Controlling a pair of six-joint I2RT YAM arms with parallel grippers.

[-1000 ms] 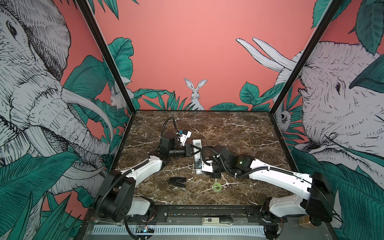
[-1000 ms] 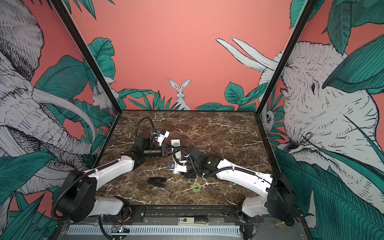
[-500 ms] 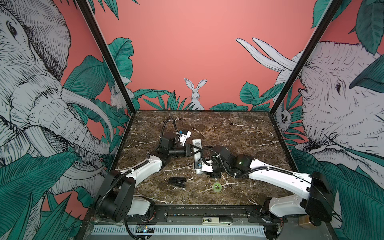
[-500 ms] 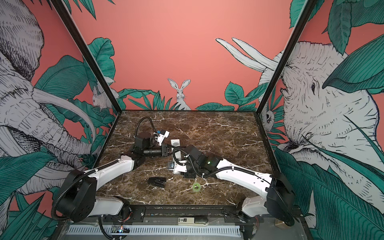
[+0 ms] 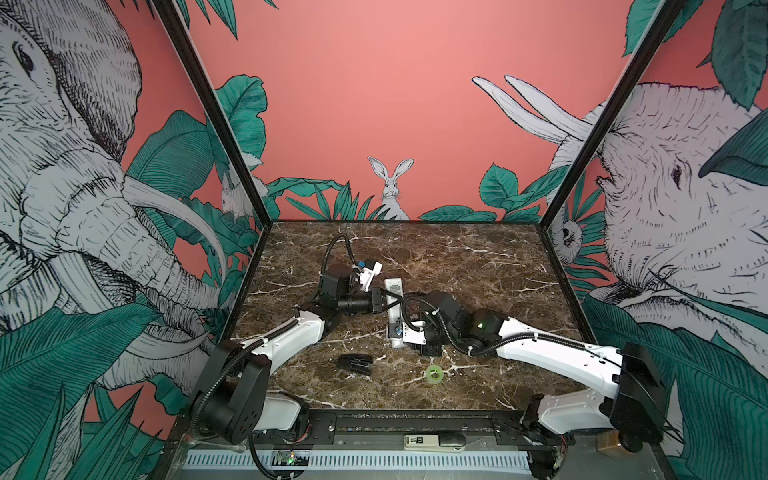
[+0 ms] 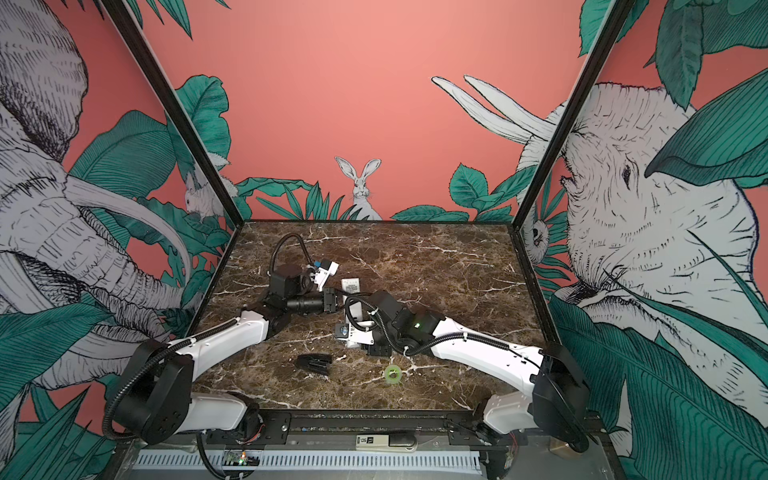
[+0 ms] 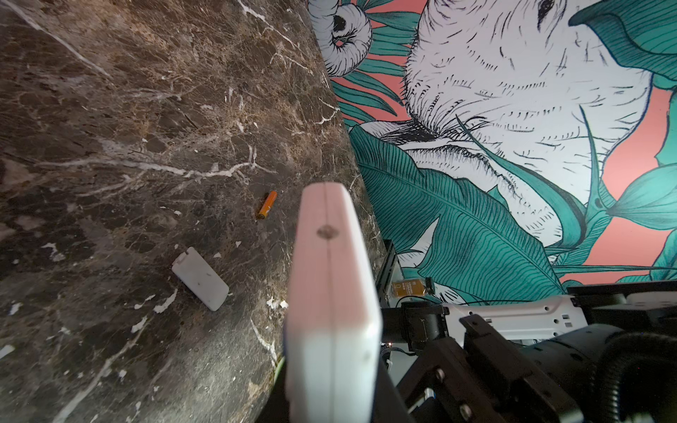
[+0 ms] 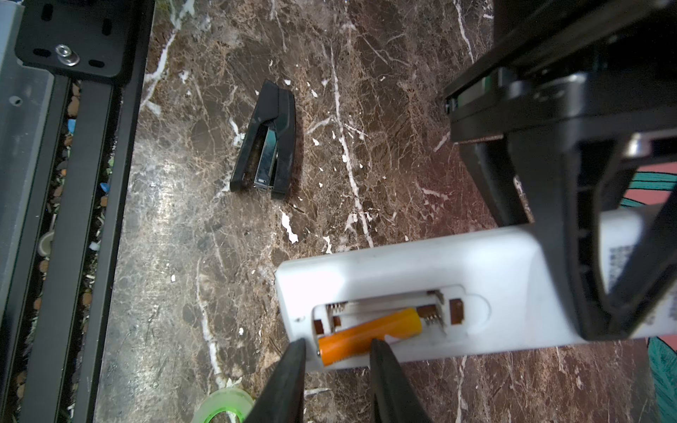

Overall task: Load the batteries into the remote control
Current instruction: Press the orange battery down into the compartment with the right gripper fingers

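Observation:
The white remote control (image 8: pixel 403 267) is held off the table, back side up, with its battery compartment uncovered. My left gripper (image 5: pixel 381 305) is shut on its middle, and its narrow edge (image 7: pixel 329 293) fills the left wrist view. One orange battery (image 8: pixel 370 331) lies tilted in the compartment, its near end raised over the rim. My right gripper (image 8: pixel 339 351) hovers at that end with its fingers apart, one in front of the battery's middle and one past its tip. A second battery (image 7: pixel 267 205) lies on the marble table.
The small white cover piece (image 7: pixel 199 278) lies flat on the table near the loose battery. A black stapler (image 5: pixel 354 363) and a green tape ring (image 5: pixel 434 372) sit toward the front edge, below the arms. A black frame rail (image 8: pixel 91 219) borders the table's front.

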